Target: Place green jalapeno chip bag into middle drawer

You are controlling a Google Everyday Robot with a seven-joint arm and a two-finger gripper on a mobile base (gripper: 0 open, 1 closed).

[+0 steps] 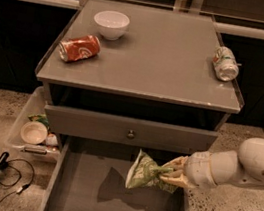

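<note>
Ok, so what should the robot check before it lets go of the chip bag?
1. Middle drawer pulled open: ok, its bare grey floor shows.
2. Bag held firmly: ok, the gripper hangs over the drawer's right side, jaws shut on the green jalapeno chip bag.
3. Bag inside the drawer walls: ok, its shadow falls on the drawer floor.
4. Bag low enough to drop gently: cannot tell, its height above the floor is unclear.
5. Bag top free of the drawer front above: cannot tell, they look very close.
</note>
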